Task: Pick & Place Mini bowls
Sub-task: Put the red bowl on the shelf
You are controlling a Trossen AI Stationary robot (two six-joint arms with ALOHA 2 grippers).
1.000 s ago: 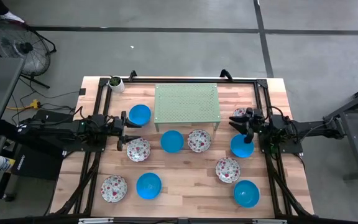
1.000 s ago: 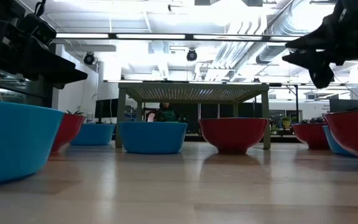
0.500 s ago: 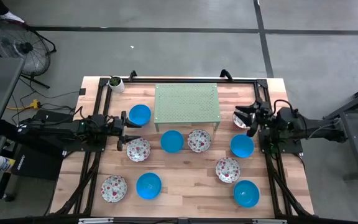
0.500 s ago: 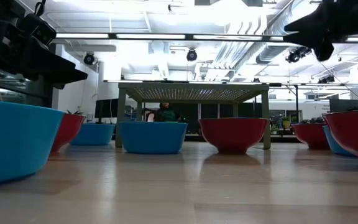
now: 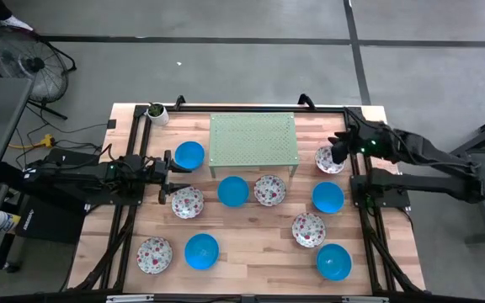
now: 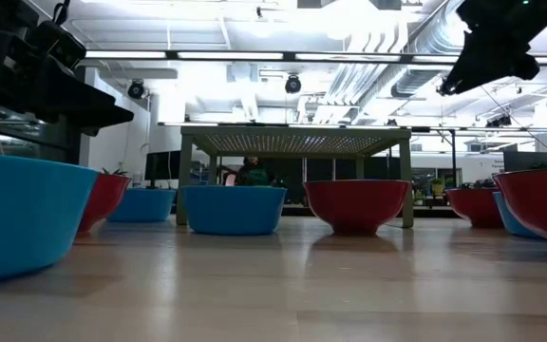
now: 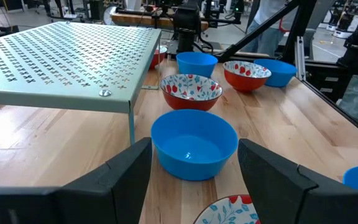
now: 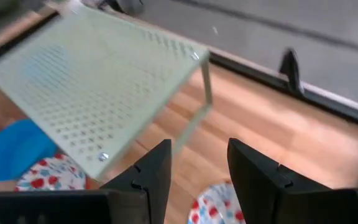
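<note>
- My right gripper (image 5: 338, 148) hangs above a floral mini bowl (image 5: 328, 159) just right of the green perforated rack (image 5: 253, 139), fingers apart, holding nothing.
- My left gripper (image 5: 170, 172) waits, fingers apart, between a blue mini bowl (image 5: 189, 154) and a floral bowl (image 5: 187, 202).
- 10 mini bowls sit spread across the wooden table (image 5: 251, 252).

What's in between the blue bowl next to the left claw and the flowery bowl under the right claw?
The pale green shelf stands between the blue bowl and the flowery bowl. The high view shows it.
</note>
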